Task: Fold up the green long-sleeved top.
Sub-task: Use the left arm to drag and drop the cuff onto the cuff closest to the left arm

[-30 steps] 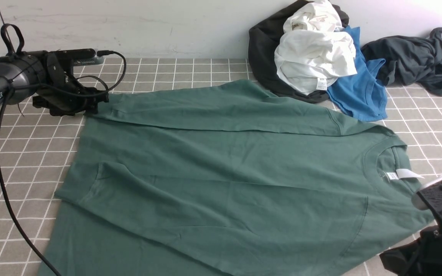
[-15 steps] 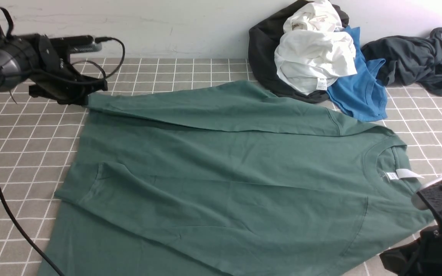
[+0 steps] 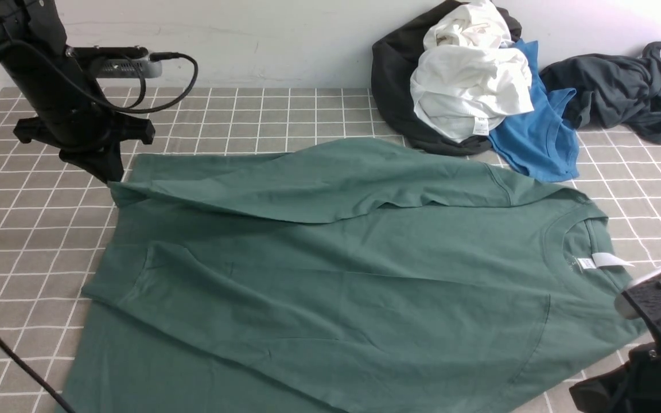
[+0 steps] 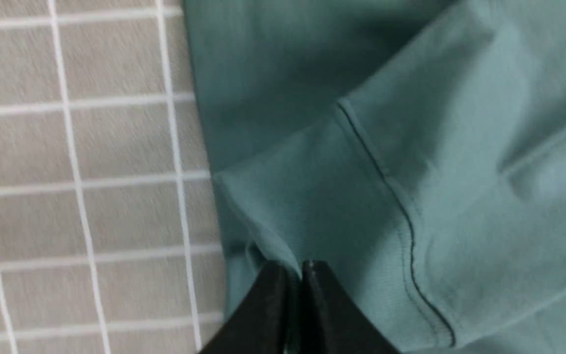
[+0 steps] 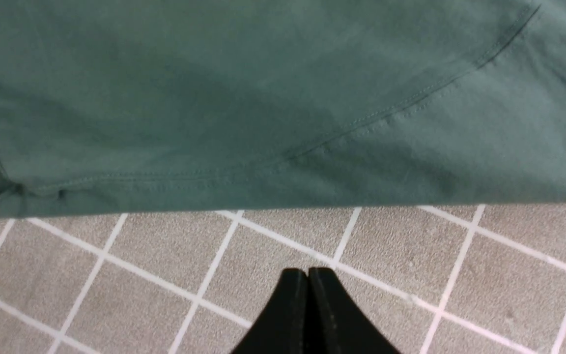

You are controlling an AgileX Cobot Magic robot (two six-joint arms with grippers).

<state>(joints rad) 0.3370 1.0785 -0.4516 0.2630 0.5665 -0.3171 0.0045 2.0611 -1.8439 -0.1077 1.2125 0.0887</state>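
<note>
Mat (image 3: 307,109) carries green top (image 3: 336,269), hem offscreen; left pincer (image 4: 297,268) pinches cuff (image 4: 322,206), right pincer (image 5: 307,275) closed.

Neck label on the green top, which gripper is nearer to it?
Right. The right gripper sits shut over tiles beside the green top, near its neck label; the left gripper pinches the far sleeve cuff.

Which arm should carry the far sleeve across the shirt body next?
Left. The left gripper is shut on the sleeve cuff of the green long-sleeved top; the right gripper is shut, empty, over bare tile beside it.
</note>
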